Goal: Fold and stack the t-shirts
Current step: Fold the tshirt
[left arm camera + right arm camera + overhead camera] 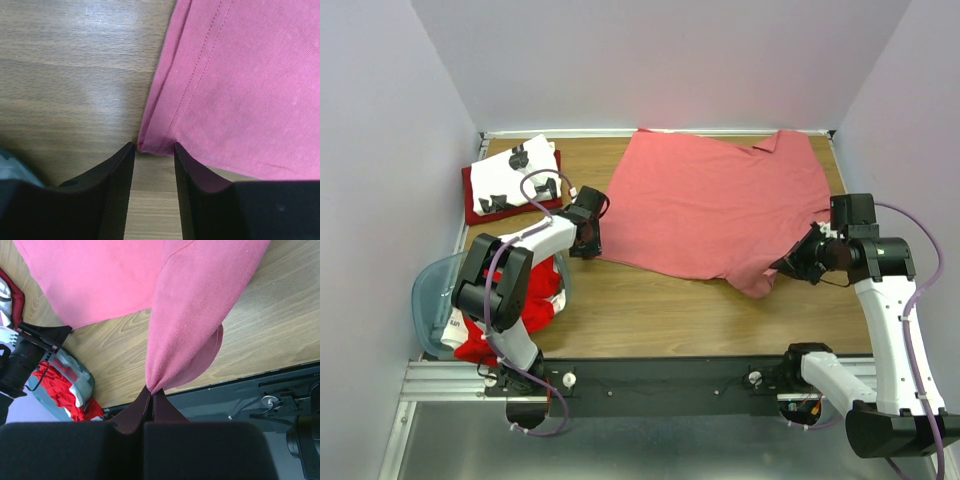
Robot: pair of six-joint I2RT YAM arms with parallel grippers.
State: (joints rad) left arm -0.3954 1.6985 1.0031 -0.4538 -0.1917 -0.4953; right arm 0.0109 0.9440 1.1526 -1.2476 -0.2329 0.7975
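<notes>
Left jaws were set apart at a hem corner of the pink shirt (pixel 720 200); right jaws were clamped on its four-o'clock edge.

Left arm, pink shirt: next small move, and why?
Probably close the left jaws on the hem where they are. They stand open, with the hem corner of the salmon-pink shirt already between their tips. The right jaws are shut on a fold of the same shirt.
</notes>
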